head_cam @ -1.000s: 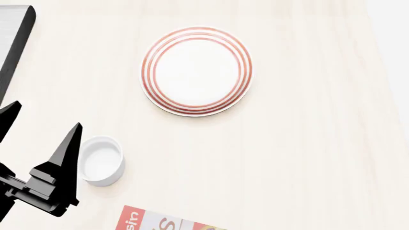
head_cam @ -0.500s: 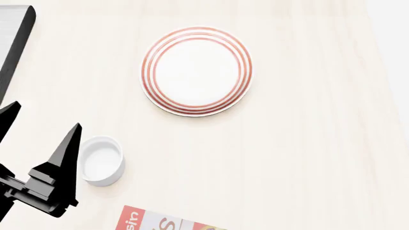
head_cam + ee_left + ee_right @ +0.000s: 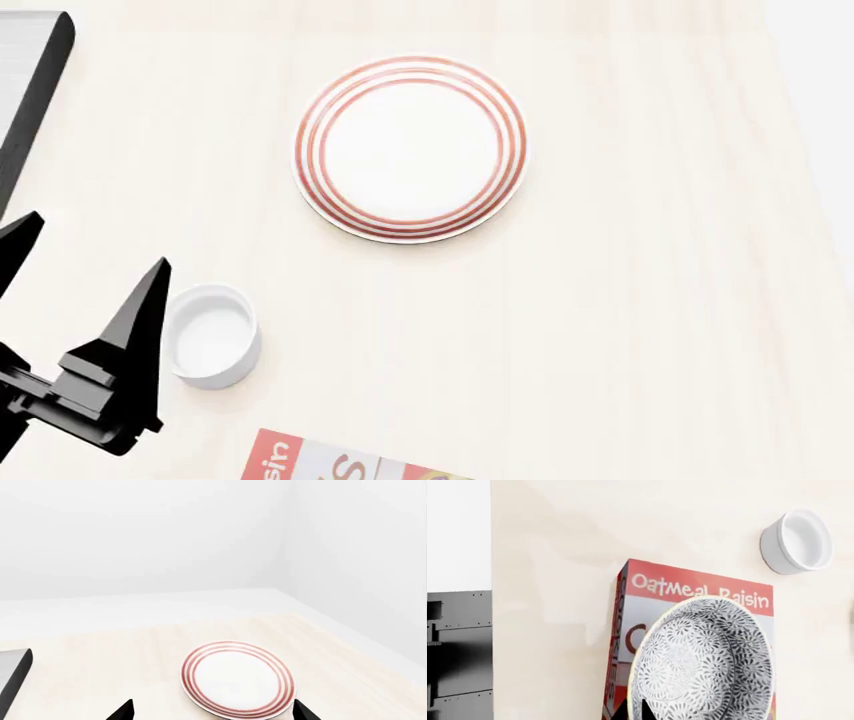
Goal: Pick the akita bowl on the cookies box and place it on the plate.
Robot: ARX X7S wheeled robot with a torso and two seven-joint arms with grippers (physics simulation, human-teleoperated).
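The akita bowl (image 3: 704, 660), speckled grey-black on white, hangs tilted in front of the red-and-white cookies box (image 3: 694, 587) in the right wrist view. My right gripper (image 3: 632, 711) is closed over the bowl's near rim, one fingertip inside the bowl and one outside. It is out of the head view. The plate (image 3: 411, 147), white with red rings, lies bare further back on the table. Only a corner of the cookies box (image 3: 307, 462) shows at the head view's bottom edge. My left gripper (image 3: 83, 275) hovers open and holds nothing, with the plate (image 3: 238, 678) ahead of its fingertips (image 3: 123, 711).
A small plain white cup (image 3: 211, 335) stands beside the left gripper, between plate and box; the same cup (image 3: 797, 541) shows beyond the box. A dark grey slab (image 3: 27, 80) lies at the table's far left. The table's right edge (image 3: 814, 150) runs past the plate.
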